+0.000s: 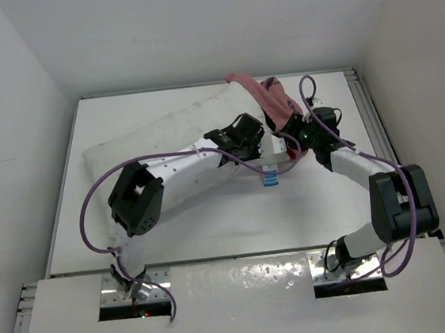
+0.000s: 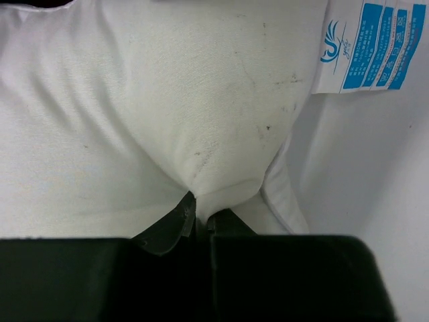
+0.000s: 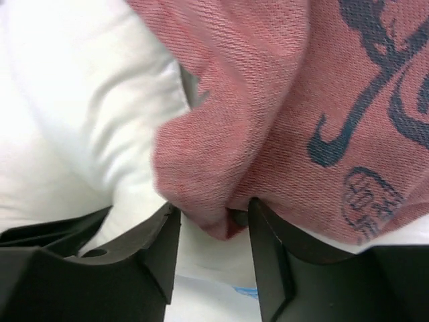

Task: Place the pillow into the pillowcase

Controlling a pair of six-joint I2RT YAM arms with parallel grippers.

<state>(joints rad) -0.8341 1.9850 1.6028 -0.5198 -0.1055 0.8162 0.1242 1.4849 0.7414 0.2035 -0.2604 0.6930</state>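
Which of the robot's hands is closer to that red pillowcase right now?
The right. The right hand has a fold of the pillowcase between its fingers; the left hand is off it, pinching the white pillow instead.

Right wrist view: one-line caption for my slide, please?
Fold of the pink pillowcase between the right gripper's open fingers, with the white pillow bulging beside it on the left.

the left arm (image 1: 191, 170) and the right arm (image 1: 355, 165) are white links between boxy black joint housings, each trailed by a loose purple cable (image 1: 83, 205). the left hand (image 2: 200, 216) and the right hand (image 3: 211, 225) have dark, matte, wedge-shaped fingers (image 3: 268, 258).
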